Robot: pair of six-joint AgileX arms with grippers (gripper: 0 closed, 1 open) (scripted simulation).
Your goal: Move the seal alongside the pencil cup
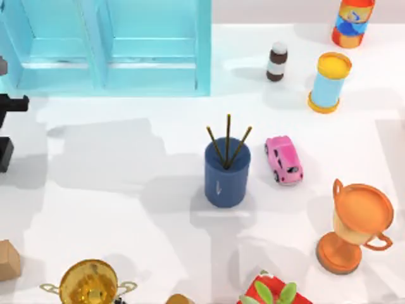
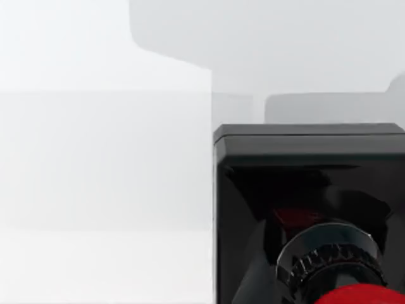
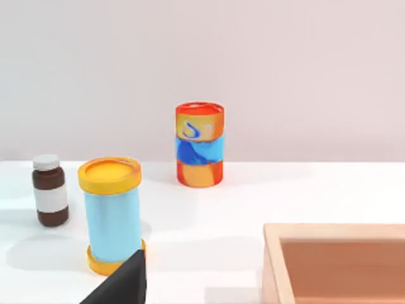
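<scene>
Near edge of the counter (image 1: 126,190): gold trophy (image 1: 88,285), brown box (image 1: 7,259) at the left edge, a red thing with green leaves (image 1: 275,292), and an orange trophy (image 1: 354,228) at the right.

Mid-counter: pencil cup (image 1: 226,171), upright, with three pencils sticking out. A pink toy car (image 1: 283,159) sits just beside it on the right, not touching.

Left arm (image 1: 9,104) is at the left edge, well apart from the cup. Can't tell if its gripper is open, closed or gripping. In the left wrist view the seal (image 2: 357,296) sits close up, a red dome over a knurled black ring and a glossy black block.

Far side: teal cabinet (image 1: 107,44) at the left, then a brown bottle (image 1: 276,61), a light-blue can (image 1: 329,82) with a yellow rim, and an orange-and-blue can (image 1: 353,22).

In the right wrist view a dark part of the right gripper (image 3: 120,285) shows in front of the light-blue can. Can't tell if it is open or closed. A wooden tray (image 3: 335,231) is beside it.
</scene>
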